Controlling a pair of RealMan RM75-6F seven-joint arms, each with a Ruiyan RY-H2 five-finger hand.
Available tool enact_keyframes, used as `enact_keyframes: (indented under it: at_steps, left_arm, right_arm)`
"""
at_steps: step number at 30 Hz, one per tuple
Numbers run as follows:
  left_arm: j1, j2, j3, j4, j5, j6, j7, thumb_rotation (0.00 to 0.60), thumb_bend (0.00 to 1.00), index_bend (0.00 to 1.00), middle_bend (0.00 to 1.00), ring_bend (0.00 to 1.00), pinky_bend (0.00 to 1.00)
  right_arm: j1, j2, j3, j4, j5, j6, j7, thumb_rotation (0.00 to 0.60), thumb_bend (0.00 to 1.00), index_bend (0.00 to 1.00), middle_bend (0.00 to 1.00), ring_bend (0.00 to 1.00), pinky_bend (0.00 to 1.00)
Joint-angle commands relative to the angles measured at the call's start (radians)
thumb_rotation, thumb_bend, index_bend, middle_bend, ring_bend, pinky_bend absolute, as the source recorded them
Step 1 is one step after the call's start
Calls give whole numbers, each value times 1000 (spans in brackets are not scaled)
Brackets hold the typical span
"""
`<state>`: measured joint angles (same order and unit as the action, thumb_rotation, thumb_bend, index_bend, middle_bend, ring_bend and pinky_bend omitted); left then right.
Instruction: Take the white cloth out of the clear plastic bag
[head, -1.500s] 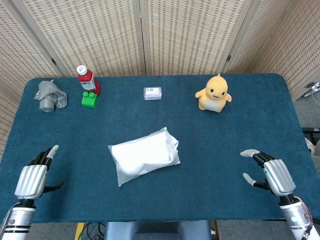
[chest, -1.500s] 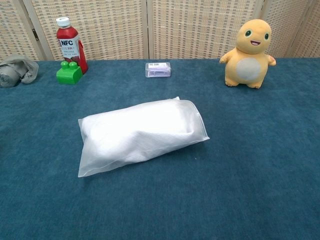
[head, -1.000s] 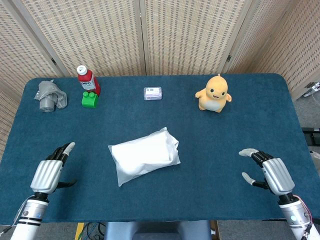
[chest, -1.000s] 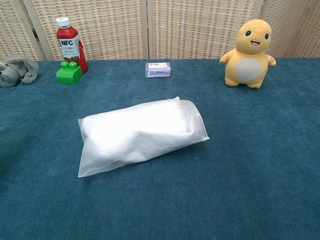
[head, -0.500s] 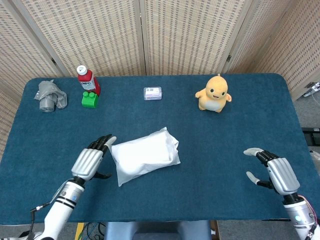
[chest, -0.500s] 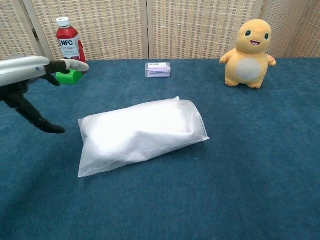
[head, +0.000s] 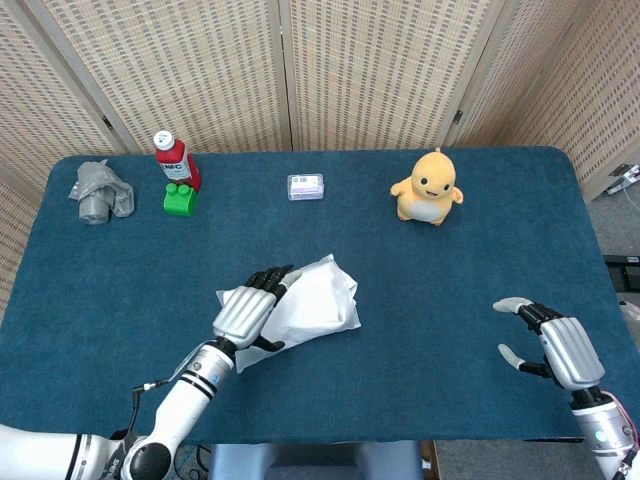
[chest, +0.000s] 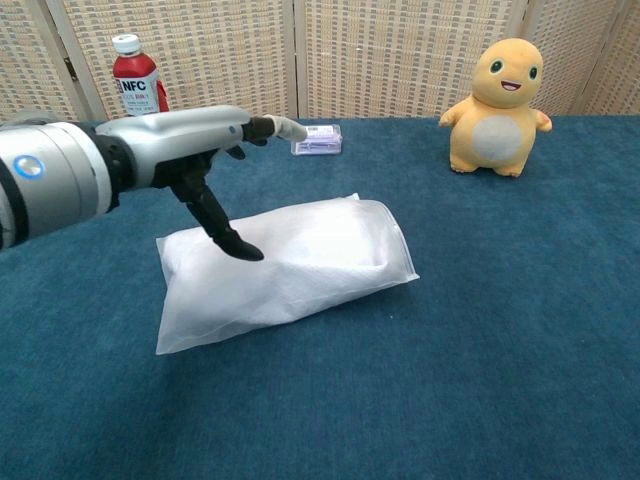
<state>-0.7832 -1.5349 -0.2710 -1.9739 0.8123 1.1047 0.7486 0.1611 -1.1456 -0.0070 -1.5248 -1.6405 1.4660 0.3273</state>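
**Clear plastic under the left hand — right hand far off**

The clear plastic bag (head: 295, 305), white cloth (chest: 290, 255) inside, lies mid-tabletop (head: 480, 270), long axis running near-left to far-right. The left hand (head: 248, 308) hovers over its near-left end, fingers (head: 272, 278) spread, gripping nothing. The right hand (head: 560, 345) idles well apart, fingers apart — the left is nearer.

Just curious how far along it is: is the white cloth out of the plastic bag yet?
Still inside. The cloth fills the bag lying flat on the table, and the left hand only hovers above it.
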Motion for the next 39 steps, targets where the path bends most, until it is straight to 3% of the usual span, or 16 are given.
enact_keyframes:
  at_steps: [1,21,39]
  left_arm:
    - [-26,-26,14,11,-17,8,18,600,0,0,0,0,65]
    - [-123,-178,84,223,-110,69,131,600,0,0,0,0,2]
    - [-84,-121,124,284,-122,97,107,600,0,0,0,0,0]
  right_arm:
    - [0,-4,-1,5,-2,-1,4,600,245,317,309,328,496]
    - [3,-9,-3,6,-3,-9,0,600,245,317,309,328,496]
    - [11,-19,-3,3,-4,-22,-8,600,245,317,309,328,496]
